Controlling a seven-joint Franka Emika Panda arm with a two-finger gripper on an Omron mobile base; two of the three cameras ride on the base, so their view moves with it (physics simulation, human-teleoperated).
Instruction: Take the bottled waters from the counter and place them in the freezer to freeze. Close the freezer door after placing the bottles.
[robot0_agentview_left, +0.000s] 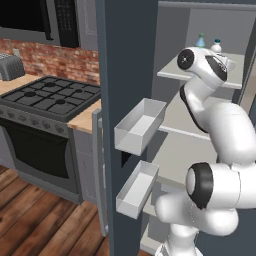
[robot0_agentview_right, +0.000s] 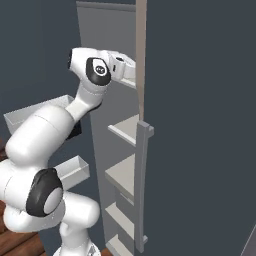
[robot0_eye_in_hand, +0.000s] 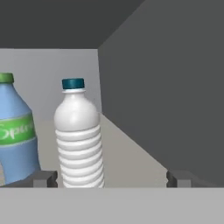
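Between the open hand (robot0_eye_in_hand: 111, 178) fingers stands the white bottle (robot0_eye_in_hand: 79, 138); left base view adds the stove (robot0_agentview_left: 50, 97).

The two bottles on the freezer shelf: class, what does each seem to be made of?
White bottle: likely matte opaque plastic, with a ribbed body and dark blue screw cap. Blue bottle: likely tinted plastic, with a smooth body, green printed label and green cap. Shelf: flat pale grey, material unclear.
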